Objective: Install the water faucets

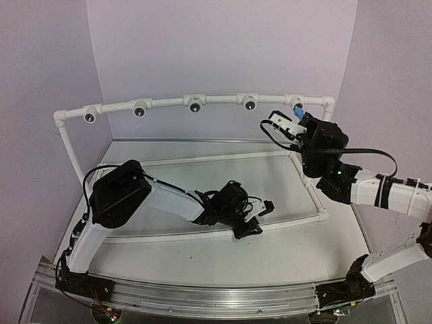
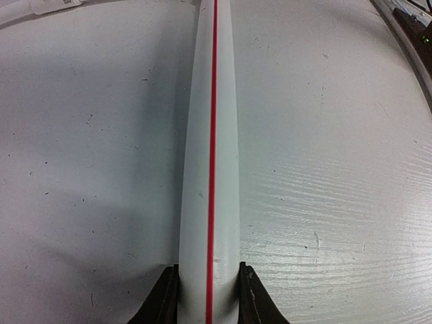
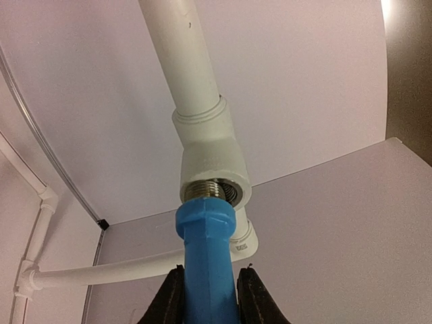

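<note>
1. Inspecting the right end of the raised white plastic pipe rail (image 1: 169,102), the small bright-blue plastic water faucet (image 3: 206,233) was found clamped between the jaws of the right gripper (image 3: 208,275). Its hexagonal collar was set at the mouth of a white plastic tee fitting (image 3: 212,158).
2. A band of metal thread (image 3: 204,190) was noted between collar and fitting. The faucet was therefore judged not fully seated; how far it had engaged could not be determined.
3. Cross-threading was considered the chief risk. Alignment of faucet and fitting could not be confirmed from the single close view, and a slight tilt under turning force would be enough to jam the thread.
4. Slippage was considered possible, the smooth blue body being held only by its lower part.
5. The left gripper (image 2: 208,271) was found closed narrowly on a white plastic pipe with a red stripe (image 2: 209,135), low over the white table (image 2: 337,202). Should that hold be lost, the pipe frame could be shifted by the right arm's push.
6. Four further fittings were observed with open mouths; no other faucet was seen.
</note>
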Motion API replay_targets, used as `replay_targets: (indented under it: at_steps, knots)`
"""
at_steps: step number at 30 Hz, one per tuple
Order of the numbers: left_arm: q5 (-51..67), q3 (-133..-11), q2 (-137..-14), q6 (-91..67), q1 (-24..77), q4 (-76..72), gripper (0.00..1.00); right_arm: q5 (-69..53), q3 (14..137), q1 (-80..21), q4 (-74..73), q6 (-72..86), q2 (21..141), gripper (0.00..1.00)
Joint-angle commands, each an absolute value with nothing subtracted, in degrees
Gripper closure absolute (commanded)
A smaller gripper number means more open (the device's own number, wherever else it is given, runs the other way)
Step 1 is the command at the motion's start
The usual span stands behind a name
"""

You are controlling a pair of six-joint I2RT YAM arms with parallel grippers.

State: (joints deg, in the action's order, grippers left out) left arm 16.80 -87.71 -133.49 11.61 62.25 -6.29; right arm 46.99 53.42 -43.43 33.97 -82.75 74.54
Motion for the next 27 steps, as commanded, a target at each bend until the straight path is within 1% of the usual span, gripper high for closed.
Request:
replay_targets:
  at_steps: [1,8,13,21,27]
  knots:
    - [13.3,-85.1,-136.7,8.2,60.2,-2.1,1.00,45.6,56.2,-41.6,32.8,-79.9,72.3,1.00]
    - [13.5,-84.7,-136.6,8.0,60.6,-2.1,1.00,44.6,57.0,-40.5,31.2,-78.1,71.7,1.00]
    - [13.7,-85.0,-137.2,8.0,61.0,-2.1,1.00,43.9,58.9,-41.8,29.9,-75.9,72.7,1.00]
    - [14.3,-85.0,-137.4,7.6,61.1,-2.1,1.00,43.1,61.6,-42.4,31.4,-75.8,74.6,1.00]
    - [14.6,-85.1,-137.4,7.3,61.1,-2.1,1.00,43.0,59.2,-41.6,31.1,-74.6,75.8,1.00]
